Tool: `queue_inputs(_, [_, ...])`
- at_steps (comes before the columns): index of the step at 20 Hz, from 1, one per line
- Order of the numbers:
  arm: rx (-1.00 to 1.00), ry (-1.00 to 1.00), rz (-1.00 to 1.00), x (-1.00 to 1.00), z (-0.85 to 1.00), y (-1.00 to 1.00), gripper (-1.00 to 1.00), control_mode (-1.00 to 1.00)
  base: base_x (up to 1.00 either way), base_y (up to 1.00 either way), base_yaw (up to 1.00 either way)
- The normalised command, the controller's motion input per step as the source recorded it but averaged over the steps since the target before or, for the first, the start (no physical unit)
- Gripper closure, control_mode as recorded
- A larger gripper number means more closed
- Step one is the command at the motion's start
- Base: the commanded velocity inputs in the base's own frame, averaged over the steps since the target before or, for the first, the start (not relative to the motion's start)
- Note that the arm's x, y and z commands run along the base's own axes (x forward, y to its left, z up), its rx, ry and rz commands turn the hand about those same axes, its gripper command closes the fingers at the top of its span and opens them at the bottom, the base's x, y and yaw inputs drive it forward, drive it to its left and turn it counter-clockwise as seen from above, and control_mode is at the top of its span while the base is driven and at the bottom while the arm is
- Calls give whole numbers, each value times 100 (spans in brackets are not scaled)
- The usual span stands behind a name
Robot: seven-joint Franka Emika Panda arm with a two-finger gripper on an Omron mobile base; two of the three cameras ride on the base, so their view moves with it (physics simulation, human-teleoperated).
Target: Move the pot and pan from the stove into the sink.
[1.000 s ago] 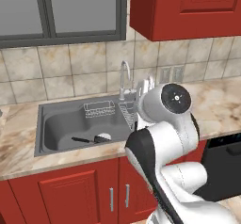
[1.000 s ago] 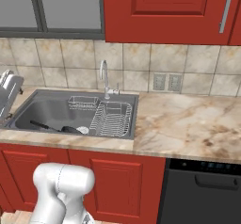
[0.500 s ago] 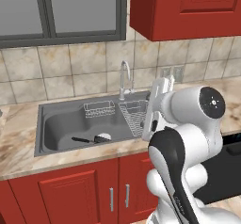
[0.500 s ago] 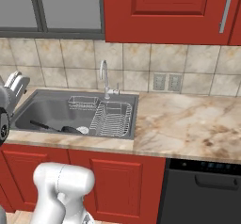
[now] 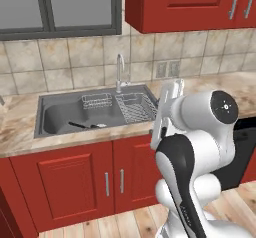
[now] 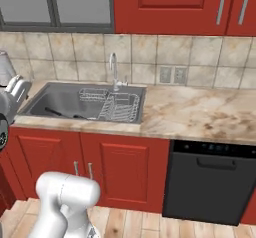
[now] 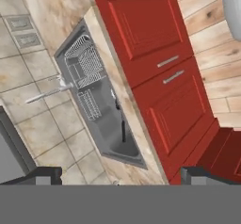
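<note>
Since a second ago both base views have shifted, so the whole base has moved: the sink (image 5: 41, 128) sits higher in the picture and the wooden floor (image 6: 150, 222) has come into sight, while the arm (image 5: 200, 132) has swung from in front of the basin over to the right of the left base view. Working down by size, I see red lower cabinets (image 5: 65, 182) under a beige marble countertop (image 6: 200, 112), with a black dishwasher (image 6: 215, 182) to the right of them. Set into the countertop is the steel sink, and a curved chrome faucet (image 5: 120, 72) rises at its back edge. Inside the basin, a larger wire rack (image 5: 135, 107) fills the right part and a smaller wire basket (image 5: 96, 101) sits just left of it, toward the back. On the basin floor in front of the basket lies the pan (image 5: 80, 125), its thin black handle showing dark against the steel; its bowl is hard for me to separate from the grey. The gripper (image 7: 124, 175) has its fingertips spread wide with nothing between them, looking down over the sink from well apart.
</note>
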Motion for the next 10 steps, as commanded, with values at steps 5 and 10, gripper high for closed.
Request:
queue_inputs(5, [0, 0, 0, 0, 0, 0, -100, 100, -100, -46, 2])
queue_inputs(10, [0, 0, 0, 0, 0, 0, -100, 100, -41, -21, -25])
